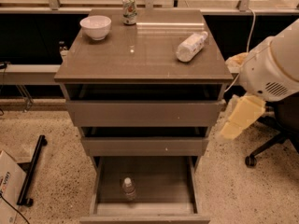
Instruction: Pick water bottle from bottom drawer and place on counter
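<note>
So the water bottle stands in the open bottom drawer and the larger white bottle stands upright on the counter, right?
Not quite. In the camera view the larger white bottle lies on its side on the counter. The water bottle does stand in the open bottom drawer. The tool hangs right of the cabinet, away from both.

White rounded arm, vent grille, gripper with pale yellow jaws, beside drawers

The white arm comes in from the right edge of the view, its bulky rounded housing held high, and the pale yellowish gripper hangs beneath it, tilted down and to the left, in free air.
</note>
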